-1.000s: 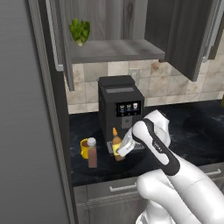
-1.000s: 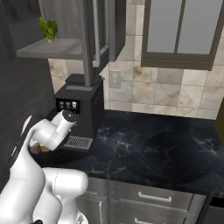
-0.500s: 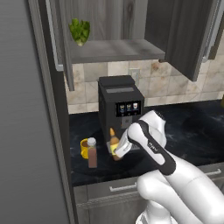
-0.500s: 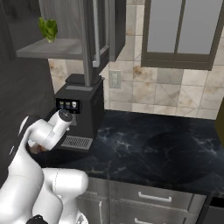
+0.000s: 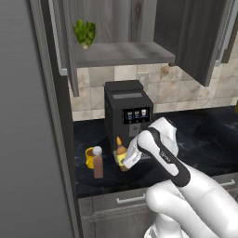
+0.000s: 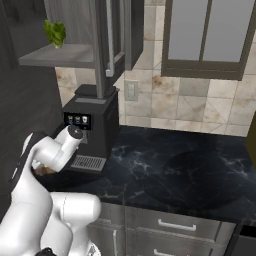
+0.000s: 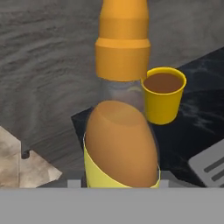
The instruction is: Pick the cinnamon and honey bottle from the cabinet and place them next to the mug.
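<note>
I am steering the arm from far away, and I think the job is more than half done. The cinnamon [image 5: 98,161] jar already stands upright on the black counter [image 5: 204,135], just beside the yellow mug [image 5: 89,157]. So that one looks finished. The honey bottle [image 5: 122,155] is out of the cabinet [image 5: 116,53] too. It is low down by the counter, in front of the coffee machine [image 5: 128,109] and near the cinnamon jar. The gripper [image 5: 125,160] is right at the bottle, and in the hand view the honey bottle [image 7: 121,131] sits very close, with its orange cap up and the mug [image 7: 163,94] just behind it. It looks to me like the gripper is pinching the bottle, because the bottle sits snug against the hand in both views, but the fingertips are hidden, so that is my guess. I cannot tell if the bottom of the bottle is touching the counter yet. The cabinet shelf has a green leafy thing [image 5: 85,32] on it, and the doors are open. What is left, I think, is to set the bottle down near the mug, let go, and pull the arm away without bumping the jar.
</note>
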{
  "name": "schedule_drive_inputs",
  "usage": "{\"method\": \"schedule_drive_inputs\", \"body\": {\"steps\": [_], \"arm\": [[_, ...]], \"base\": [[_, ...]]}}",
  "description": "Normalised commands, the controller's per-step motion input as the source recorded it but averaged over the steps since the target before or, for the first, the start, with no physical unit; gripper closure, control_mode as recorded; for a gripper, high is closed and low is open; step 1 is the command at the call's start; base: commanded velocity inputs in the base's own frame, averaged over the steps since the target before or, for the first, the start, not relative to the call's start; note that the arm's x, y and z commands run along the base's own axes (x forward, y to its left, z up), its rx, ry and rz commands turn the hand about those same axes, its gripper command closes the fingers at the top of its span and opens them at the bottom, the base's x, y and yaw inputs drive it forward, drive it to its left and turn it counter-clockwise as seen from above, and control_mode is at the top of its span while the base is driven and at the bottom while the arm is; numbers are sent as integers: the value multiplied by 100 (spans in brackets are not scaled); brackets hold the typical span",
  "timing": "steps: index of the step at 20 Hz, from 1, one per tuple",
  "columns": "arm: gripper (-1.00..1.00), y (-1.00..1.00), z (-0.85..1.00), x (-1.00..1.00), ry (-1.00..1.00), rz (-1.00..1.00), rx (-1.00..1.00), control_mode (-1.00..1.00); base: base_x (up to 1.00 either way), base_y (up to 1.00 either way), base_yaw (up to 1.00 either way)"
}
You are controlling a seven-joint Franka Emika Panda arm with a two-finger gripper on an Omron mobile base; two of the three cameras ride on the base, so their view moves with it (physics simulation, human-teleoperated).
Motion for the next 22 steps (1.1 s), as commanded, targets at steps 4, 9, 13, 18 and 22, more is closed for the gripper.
{"method": "schedule_drive_inputs", "body": {"steps": [4, 9, 13, 18, 22], "arm": [[100, 0, -8, -52, 0, 0, 7, -100], [100, 0, -26, -11, -9, 0, 2, -100], [100, -2, -43, 0, -18, -1, 0, -100], [100, -23, -26, -1, -11, -8, 1, -100], [100, -26, -27, -4, -8, -7, 4, -100]], "base": [[0, 0, 0], [0, 0, 0], [0, 0, 0], [0, 0, 0], [0, 0, 0]]}}
